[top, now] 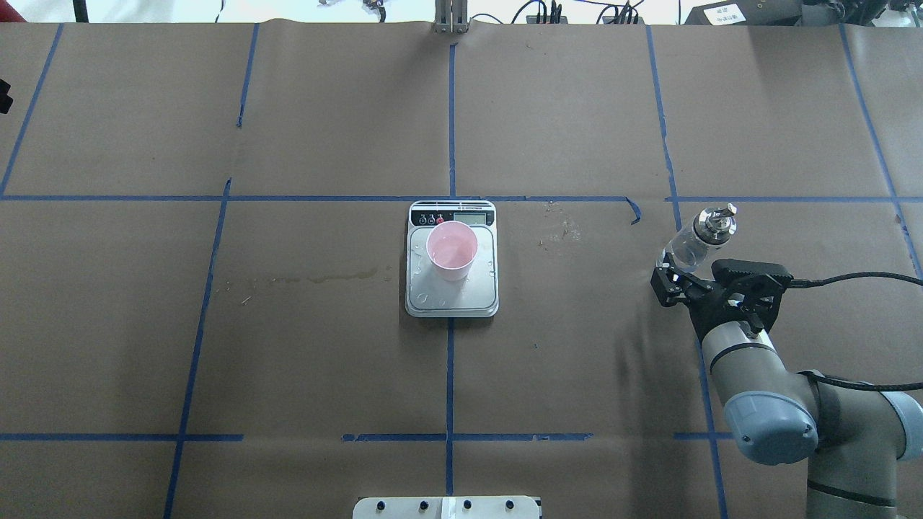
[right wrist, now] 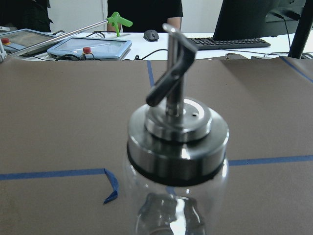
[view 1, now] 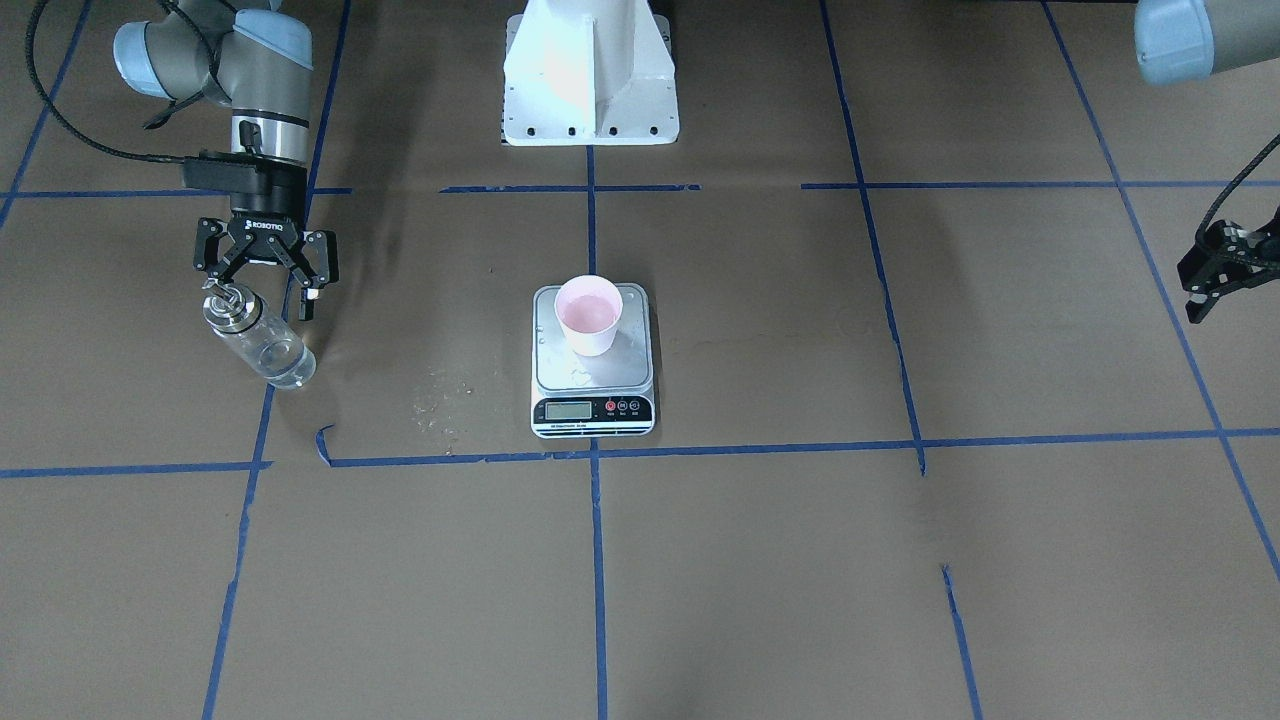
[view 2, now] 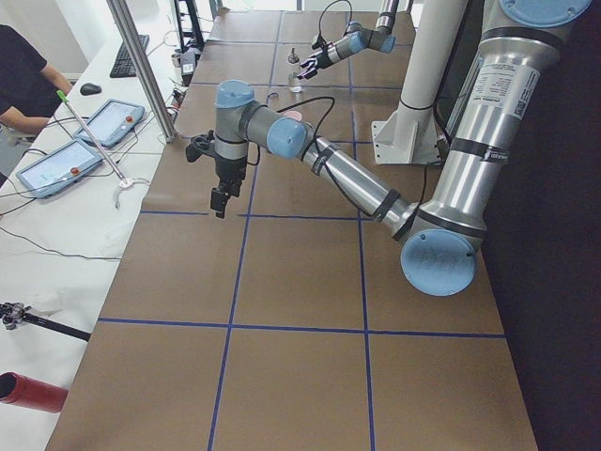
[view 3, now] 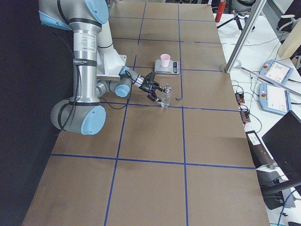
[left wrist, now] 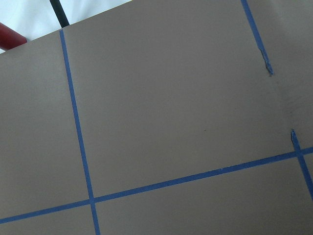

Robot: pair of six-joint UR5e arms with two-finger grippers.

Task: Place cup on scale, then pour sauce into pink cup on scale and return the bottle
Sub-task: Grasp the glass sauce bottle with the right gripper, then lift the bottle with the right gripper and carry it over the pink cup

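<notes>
The cup (view 1: 590,315) sits on the scale (view 1: 590,378), droplets on the platform around it, but the pour is still to come. The bottle (view 1: 262,348) stands upright on the table, well apart. The right gripper (view 1: 260,295) hangs just beside it, jaws spread, gripping nothing. The left gripper (view 1: 1210,290) idles far off; I cannot tell how its jaws stand.

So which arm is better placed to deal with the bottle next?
Right. The right claw is open directly beside the bottle, whose pourer fills its wrist view. The left claw hangs far off on the other side of the scale, its camera showing mostly paper and tape lines.
</notes>
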